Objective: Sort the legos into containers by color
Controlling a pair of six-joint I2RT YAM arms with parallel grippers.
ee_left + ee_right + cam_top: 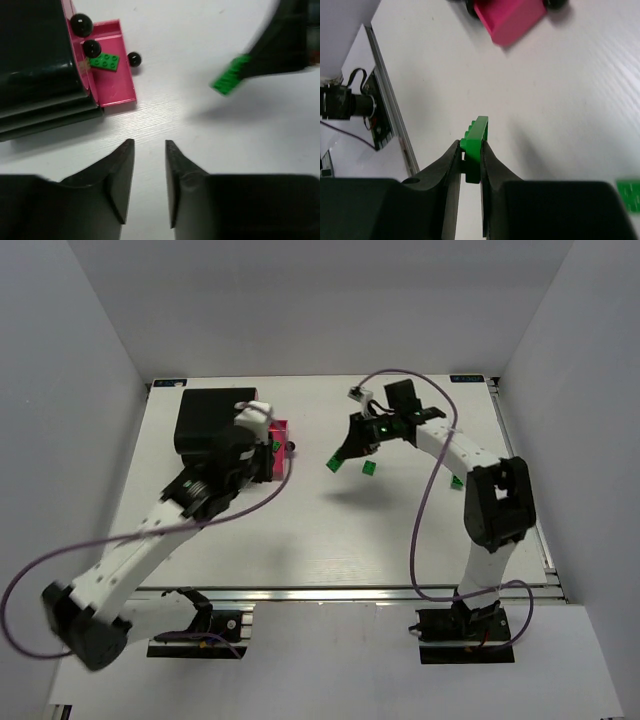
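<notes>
The black cabinet [205, 415] sat toward ten o'clock on the table [300, 540]. Its pink drawer [117, 92] was pulled open with a green brick [105, 61] lying inside. The left gripper [150, 150] hung beside the drawer, released, jaws slightly apart with nothing between them. Toward one o'clock from the table's middle, the right gripper [469, 147] grasped the green strip [480, 127] clear of the surface. A loose green brick [369, 469] lay near its three o'clock.
</notes>
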